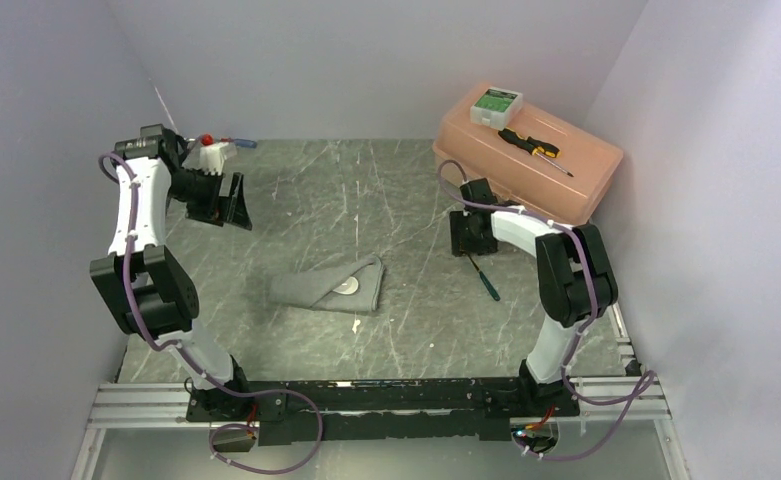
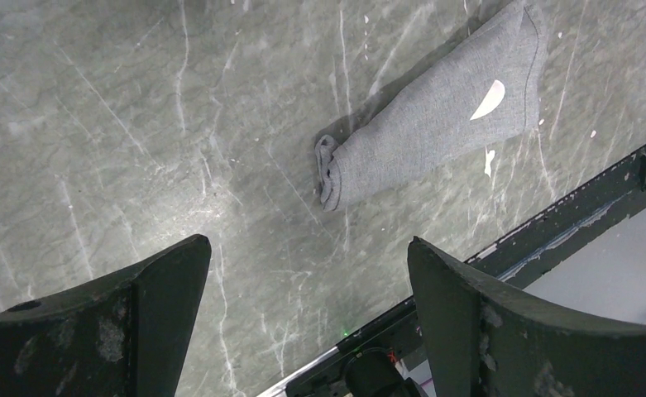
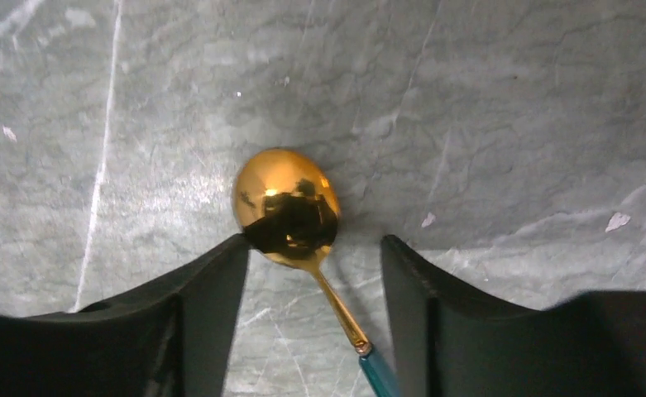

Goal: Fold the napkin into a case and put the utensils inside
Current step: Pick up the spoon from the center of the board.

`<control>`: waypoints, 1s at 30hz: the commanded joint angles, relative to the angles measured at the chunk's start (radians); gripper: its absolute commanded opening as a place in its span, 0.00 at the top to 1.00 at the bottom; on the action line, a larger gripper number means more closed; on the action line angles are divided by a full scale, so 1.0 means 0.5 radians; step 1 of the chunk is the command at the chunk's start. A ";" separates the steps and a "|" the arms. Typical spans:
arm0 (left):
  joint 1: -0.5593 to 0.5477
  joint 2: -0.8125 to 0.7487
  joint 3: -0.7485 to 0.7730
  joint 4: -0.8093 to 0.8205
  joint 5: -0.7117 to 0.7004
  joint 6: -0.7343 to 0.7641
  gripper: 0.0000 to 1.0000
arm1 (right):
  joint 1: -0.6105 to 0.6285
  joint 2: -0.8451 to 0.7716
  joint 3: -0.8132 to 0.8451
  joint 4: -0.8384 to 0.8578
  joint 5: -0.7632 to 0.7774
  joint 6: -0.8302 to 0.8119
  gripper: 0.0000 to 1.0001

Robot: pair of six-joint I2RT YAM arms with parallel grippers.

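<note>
The grey napkin lies folded in the middle of the table, also seen in the left wrist view. A white round patch shows at its fold. The gold spoon lies on the table at the right, its teal handle pointing toward the near edge. My right gripper is down over it, jaws straddling the spoon's neck with a gap on either side. My left gripper hangs wide open and empty above the table's back left.
A pink plastic box stands at the back right, carrying a black-and-yellow screwdriver and a white-and-green device. A red-and-blue screwdriver lies at the back left. A metal rail runs along the near edge.
</note>
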 commanded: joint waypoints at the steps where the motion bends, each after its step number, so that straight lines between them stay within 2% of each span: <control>1: 0.016 -0.012 0.108 -0.048 0.065 -0.047 0.06 | -0.018 0.113 0.047 0.061 -0.068 0.009 0.47; 6: 0.016 -0.025 0.053 -0.042 0.093 -0.077 0.06 | -0.010 0.052 -0.012 0.176 -0.126 0.078 0.82; 11: -0.010 -0.076 -0.228 0.010 0.300 -0.096 0.06 | 0.041 -0.112 -0.062 0.297 -0.111 0.156 1.00; 16: -0.230 -0.127 -0.434 0.078 0.317 -0.102 0.06 | 0.153 -0.321 -0.027 0.428 -0.085 0.236 1.00; 20: -0.452 -0.140 -0.426 0.091 0.365 -0.135 0.06 | 0.313 -0.553 -0.035 0.673 -0.128 0.351 1.00; 26: -0.787 -0.200 -0.351 0.145 0.479 -0.122 0.06 | 0.529 -0.846 -0.169 1.277 -0.099 0.771 1.00; 30: -0.920 -0.301 -0.368 0.251 0.605 -0.095 0.06 | 0.695 -0.842 -0.106 1.486 0.018 1.052 1.00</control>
